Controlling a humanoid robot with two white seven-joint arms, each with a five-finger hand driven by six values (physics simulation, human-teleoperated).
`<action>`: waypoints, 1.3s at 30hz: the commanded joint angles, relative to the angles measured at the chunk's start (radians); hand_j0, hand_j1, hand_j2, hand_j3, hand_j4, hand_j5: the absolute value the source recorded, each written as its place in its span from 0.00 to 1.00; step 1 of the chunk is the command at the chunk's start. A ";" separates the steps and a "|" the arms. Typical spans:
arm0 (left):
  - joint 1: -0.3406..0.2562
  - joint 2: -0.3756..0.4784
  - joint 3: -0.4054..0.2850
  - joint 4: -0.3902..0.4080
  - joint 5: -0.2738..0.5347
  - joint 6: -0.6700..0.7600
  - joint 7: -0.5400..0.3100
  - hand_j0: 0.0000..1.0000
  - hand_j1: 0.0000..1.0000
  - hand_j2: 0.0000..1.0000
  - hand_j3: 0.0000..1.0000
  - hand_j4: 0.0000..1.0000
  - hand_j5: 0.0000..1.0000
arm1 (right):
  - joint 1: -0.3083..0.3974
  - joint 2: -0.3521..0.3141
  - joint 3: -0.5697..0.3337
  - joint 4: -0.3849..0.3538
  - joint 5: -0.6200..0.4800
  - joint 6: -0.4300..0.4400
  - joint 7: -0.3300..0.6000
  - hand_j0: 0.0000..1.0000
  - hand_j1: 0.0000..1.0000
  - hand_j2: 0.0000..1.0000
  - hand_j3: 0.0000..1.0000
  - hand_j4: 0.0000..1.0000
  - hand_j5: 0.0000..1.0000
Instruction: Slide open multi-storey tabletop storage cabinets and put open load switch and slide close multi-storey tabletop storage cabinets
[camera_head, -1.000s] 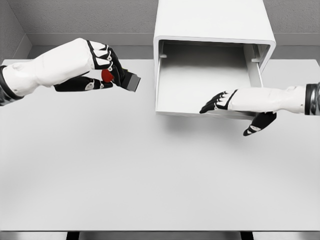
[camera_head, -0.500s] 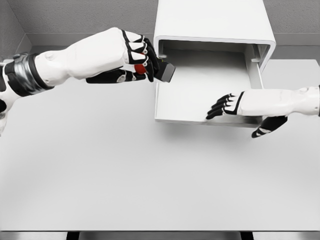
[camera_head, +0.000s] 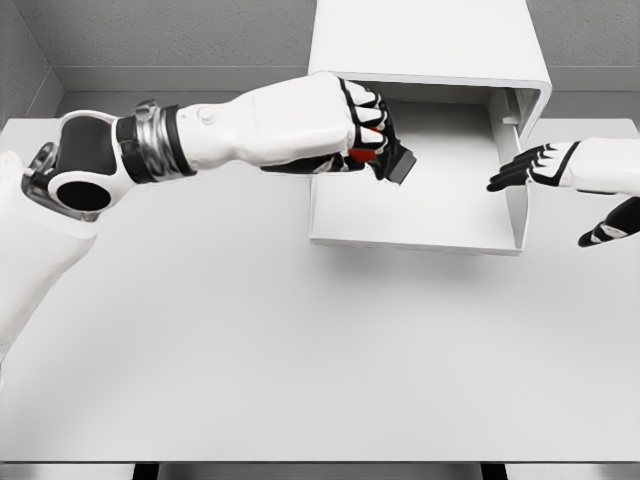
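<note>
Table (camera_head: 300, 350): white, flat, fills most of the frame from the lower edge up to the grey back wall.

Storage cabinet (camera_head: 425, 40): white box at upper centre-right, standing on the table against the wall; its top face runs off the upper edge.

Drawer (camera_head: 415, 235): bottom drawer of the cabinet, pulled out toward the lower part of the frame; shallow tray with a pale floor and low front wall, near the frame's centre-right.

Left arm: enters at the left edge, shoulder and elbow joints visible at middle left, forearm stretched almost level across to the upper centre.

Left hand (camera_head: 345, 125): knuckles upward, poised over the drawer's left wall; fingers curled tight together, pinching the switch from above with the thumb beneath.

Right hand (camera_head: 560, 170): at the right edge, middle height, at the drawer's right wall, with its fingertips reaching over it; fingers extended and slightly spread toward the left, thumb hanging lower, holding nothing.

Load switch (camera_head: 392, 160): small dark block with a red part, tilted, gripped at the left hand's fingertips, above the drawer's left inner area.
</note>
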 joint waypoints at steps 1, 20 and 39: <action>0.000 -0.024 -0.006 0.027 -0.003 0.003 -0.001 0.41 0.41 0.41 0.41 0.41 0.41 | 0.000 -0.002 -0.002 0.002 -0.006 0.003 0.000 1.00 1.00 1.00 1.00 1.00 1.00; -0.031 -0.136 -0.018 0.203 -0.131 0.003 -0.027 0.63 0.63 0.63 0.63 0.63 0.63 | 0.001 0.044 -0.002 0.068 0.003 0.003 0.000 1.00 1.00 1.00 1.00 1.00 1.00; -0.023 -0.098 -0.012 0.119 -0.109 0.003 -0.026 1.00 1.00 1.00 1.00 1.00 1.00 | 0.001 0.030 -0.002 0.023 0.003 0.003 0.000 1.00 1.00 1.00 1.00 1.00 1.00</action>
